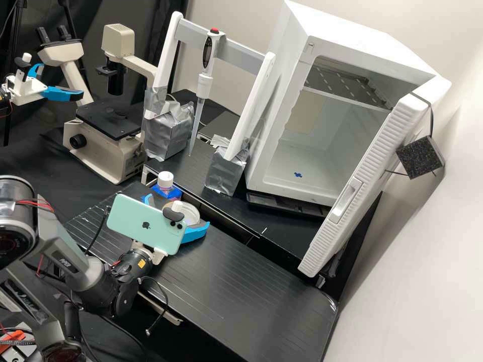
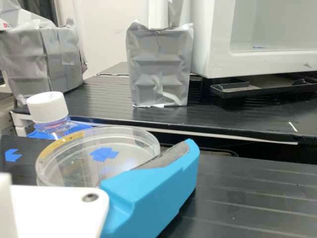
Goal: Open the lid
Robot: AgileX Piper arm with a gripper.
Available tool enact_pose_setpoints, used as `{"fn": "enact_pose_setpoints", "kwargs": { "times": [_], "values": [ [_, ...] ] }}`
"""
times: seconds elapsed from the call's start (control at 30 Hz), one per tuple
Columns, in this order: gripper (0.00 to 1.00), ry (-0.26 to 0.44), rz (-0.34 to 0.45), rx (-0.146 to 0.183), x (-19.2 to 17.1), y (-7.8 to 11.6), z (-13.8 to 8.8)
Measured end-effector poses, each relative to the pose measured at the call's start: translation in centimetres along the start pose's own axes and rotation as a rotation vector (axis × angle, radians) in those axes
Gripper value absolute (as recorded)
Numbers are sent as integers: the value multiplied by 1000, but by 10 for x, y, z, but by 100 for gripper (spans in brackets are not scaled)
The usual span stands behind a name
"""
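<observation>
In the high view the gripper [image 1: 177,211] is partly behind the phone on the wrist, its blue fingers closing around a clear round dish [image 1: 190,213]. The wrist view shows the gripper [image 2: 110,166] with one blue finger beside the near rim of the dish [image 2: 74,161]; its other finger I cannot make out. The dish lies flat, with a yellow strip along its side and a blue mark seen through it. Whether its lid is a separate piece on top, I cannot tell. Just behind stands an upright bottle with a white cap [image 1: 165,179].
Behind the dish is a raised black shelf [image 2: 237,114] bearing silver-wrapped blocks [image 1: 226,171] and a white frame with a pipette [image 1: 204,83]. A white cabinet [image 1: 266,146] stands with its door ajar to the right. A microscope [image 1: 108,151] is at the back left.
</observation>
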Motion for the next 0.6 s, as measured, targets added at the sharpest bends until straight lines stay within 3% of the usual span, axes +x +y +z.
{"fn": "enact_pose_setpoints", "kwargs": {
  "times": [0.6],
  "values": [
    [0,-11,24,20,2,1,2]
  ]
}}
